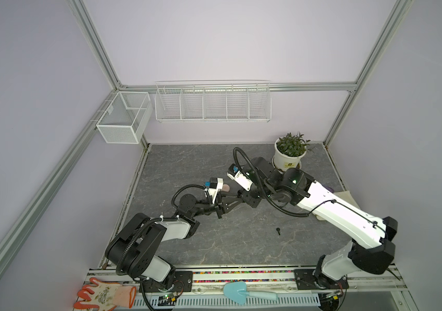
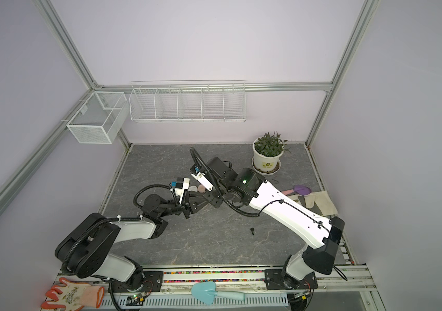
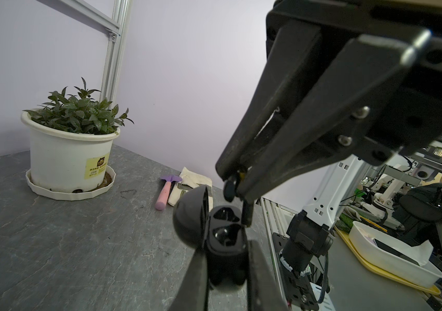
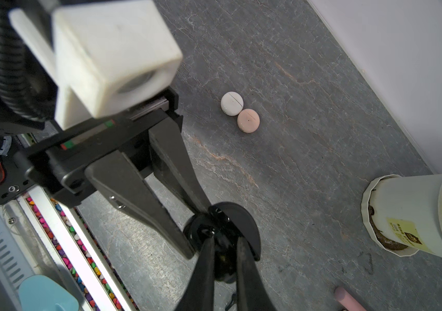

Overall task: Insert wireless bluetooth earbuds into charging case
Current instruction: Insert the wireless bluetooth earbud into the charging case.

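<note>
The grey, stone-patterned bench [image 1: 214, 167] carries a white plastic pot of green leafy plant [image 1: 290, 154], upright on a white saucer; every place below is given from this pot. The two black-and-white arms meet to the robot's left of the pot, a little nearer the robot's bases. On the pot's right, and nearer the bases, a beige fabric glove [image 2: 319, 202] lies flat. A purple-bladed, pink-handled trowel [image 2: 296, 190] lies just beside the glove, on the side toward the pot.

The left fingers [image 3: 259, 272] are clenched on a black round charging case [image 3: 225, 258], one on each side of its base. The case is held left of the pot, where the arms meet. Its domed lid stands open and two sockets show in the base. The right fingers [image 3: 252, 129] are pinched on a black stemmed earbud [image 3: 230, 189] directly over the open base. The stem points down and reaches the rim of the base; whether it touches cannot be told.

A white round case [image 4: 231, 103] and a pink round case [image 4: 248, 120], both closed, lie touching each other on the bench. They are left of the pot and near the held case. A second black stemmed earbud [image 1: 278, 231] lies alone on the bench, well apart from the pot, straight toward the bases from it.
</note>
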Action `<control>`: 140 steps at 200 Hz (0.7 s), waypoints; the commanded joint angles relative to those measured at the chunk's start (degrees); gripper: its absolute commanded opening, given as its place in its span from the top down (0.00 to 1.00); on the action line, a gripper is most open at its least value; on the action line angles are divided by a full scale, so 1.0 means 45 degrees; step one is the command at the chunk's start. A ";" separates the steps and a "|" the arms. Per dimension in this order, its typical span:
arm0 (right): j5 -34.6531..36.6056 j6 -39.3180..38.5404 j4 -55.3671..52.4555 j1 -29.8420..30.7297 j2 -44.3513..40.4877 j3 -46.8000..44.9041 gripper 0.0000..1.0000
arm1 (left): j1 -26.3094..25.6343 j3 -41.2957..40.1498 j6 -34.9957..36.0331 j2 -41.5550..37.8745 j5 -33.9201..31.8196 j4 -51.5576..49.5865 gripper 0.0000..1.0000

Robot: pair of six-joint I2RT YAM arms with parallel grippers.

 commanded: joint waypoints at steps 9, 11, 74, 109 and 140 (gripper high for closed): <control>0.0077 -0.0204 0.0194 0.0127 0.0212 -0.0290 0.86 | -0.0037 0.0187 0.0178 -0.0297 0.0107 0.0587 1.00; 0.0067 -0.0202 0.0208 0.0134 0.0210 -0.0299 0.86 | -0.0037 0.0187 0.0183 -0.0304 0.0103 0.0588 1.00; 0.0076 -0.0236 0.0232 0.0124 0.0292 -0.0343 0.87 | -0.0037 0.0171 0.0178 -0.0404 0.0125 0.0588 1.00; 0.0109 -0.0320 0.0208 0.0139 0.0353 -0.0307 0.87 | -0.0038 0.0139 0.0234 -0.0427 0.0102 0.0588 1.00; -0.0224 -0.0272 0.0044 0.0136 0.0386 -0.0312 0.87 | -0.0038 0.0110 0.0291 -0.0464 0.0092 0.0588 1.00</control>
